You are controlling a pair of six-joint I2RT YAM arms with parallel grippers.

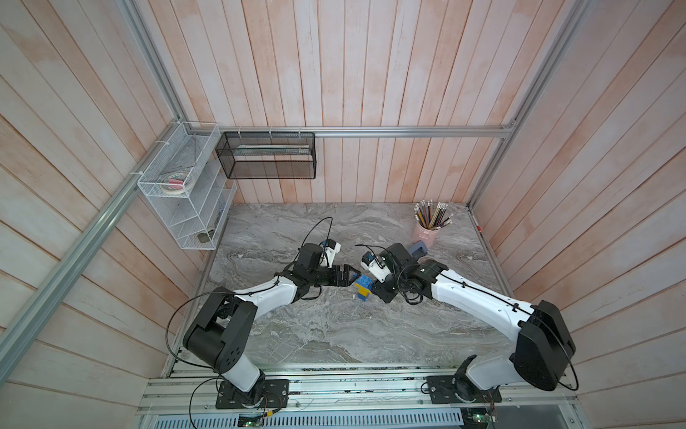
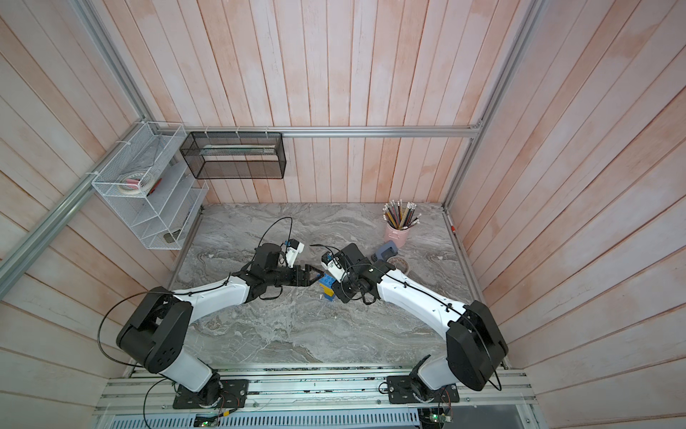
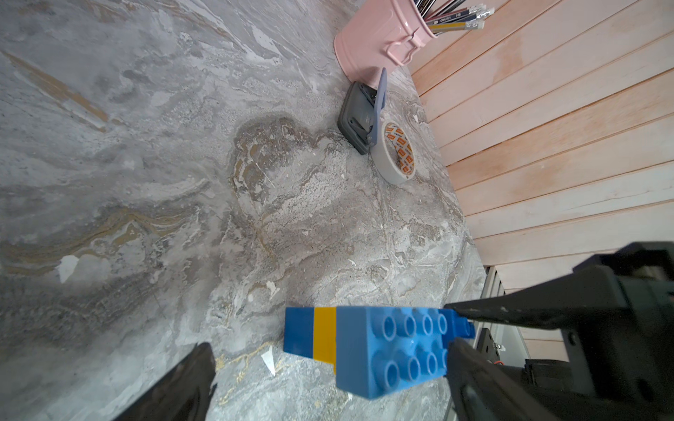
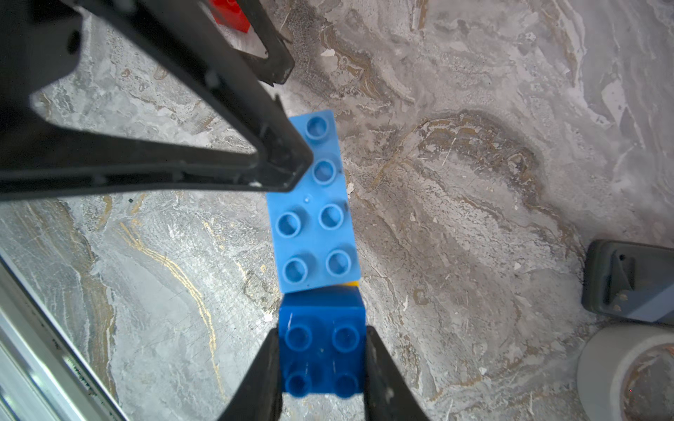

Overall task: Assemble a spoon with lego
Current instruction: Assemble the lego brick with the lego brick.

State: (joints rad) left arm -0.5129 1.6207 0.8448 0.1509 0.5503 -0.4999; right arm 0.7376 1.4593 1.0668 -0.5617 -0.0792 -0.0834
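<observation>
Blue-and-yellow spoon pinched in right tool; left tool spread beside it.

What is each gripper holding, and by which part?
The right gripper clamps the blue-and-yellow plastic brick spoon by the dark blue square brick at one end. The left gripper is open, holding nothing.
</observation>
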